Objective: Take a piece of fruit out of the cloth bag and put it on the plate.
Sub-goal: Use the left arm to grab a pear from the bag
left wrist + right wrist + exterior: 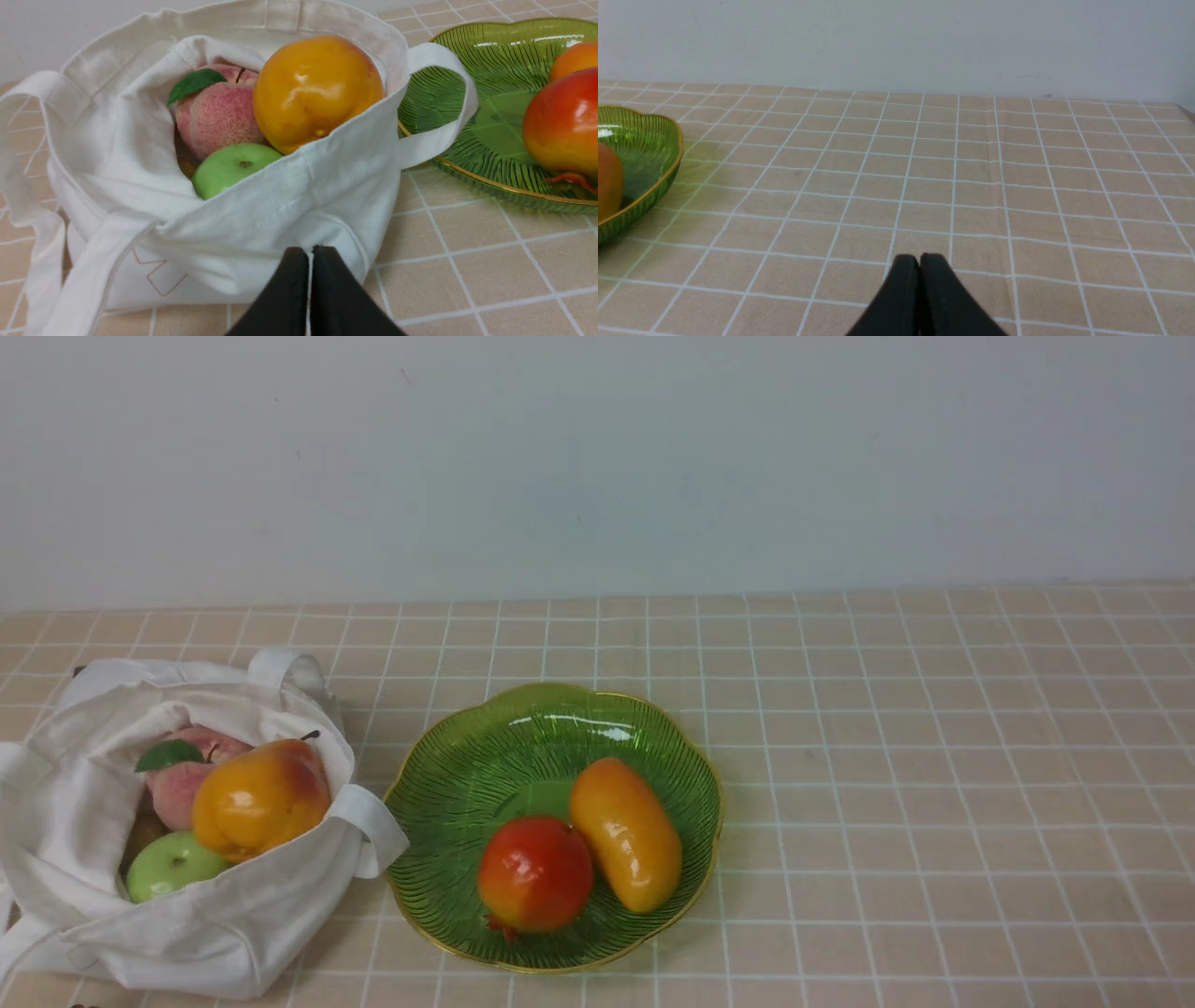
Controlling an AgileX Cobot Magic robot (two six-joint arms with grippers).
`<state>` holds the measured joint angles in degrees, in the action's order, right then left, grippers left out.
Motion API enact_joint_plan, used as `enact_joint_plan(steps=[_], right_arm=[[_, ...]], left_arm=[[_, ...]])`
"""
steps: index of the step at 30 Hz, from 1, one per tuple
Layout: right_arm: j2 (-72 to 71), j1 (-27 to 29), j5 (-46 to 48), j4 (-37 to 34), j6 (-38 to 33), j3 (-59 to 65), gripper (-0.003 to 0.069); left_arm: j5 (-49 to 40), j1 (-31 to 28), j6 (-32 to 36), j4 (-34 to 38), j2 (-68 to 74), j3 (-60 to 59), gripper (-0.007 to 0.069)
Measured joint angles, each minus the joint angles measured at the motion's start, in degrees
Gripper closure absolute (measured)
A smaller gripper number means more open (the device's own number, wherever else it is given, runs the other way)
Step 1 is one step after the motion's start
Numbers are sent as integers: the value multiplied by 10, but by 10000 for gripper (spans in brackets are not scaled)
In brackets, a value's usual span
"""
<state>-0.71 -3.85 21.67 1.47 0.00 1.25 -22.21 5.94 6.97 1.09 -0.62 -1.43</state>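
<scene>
So the yellow-orange fruit (261, 798) sits on top inside the cloth bag (233, 933) at the near-left corner of the bench (934, 784), just beside the plate (467, 775), and the left jaws and right jaws are both pinched closed, empty.

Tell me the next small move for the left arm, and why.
Probably open the left gripper and lift it over the cloth bag toward the piece of fruit: its fingers are shut, low beside the bag, the fruit lies on top, and the plate has bare room.
</scene>
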Motion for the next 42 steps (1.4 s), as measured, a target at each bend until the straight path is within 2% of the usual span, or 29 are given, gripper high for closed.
enact_joint_plan(steps=[39, 42], right_arm=[[0, 0, 0, 0, 0, 0, 673], [0, 0, 0, 0, 0, 0, 673]], left_arm=[[3, 0, 1, -4, 0, 0, 632], [28, 0, -19, 23, 0, -2, 632]])
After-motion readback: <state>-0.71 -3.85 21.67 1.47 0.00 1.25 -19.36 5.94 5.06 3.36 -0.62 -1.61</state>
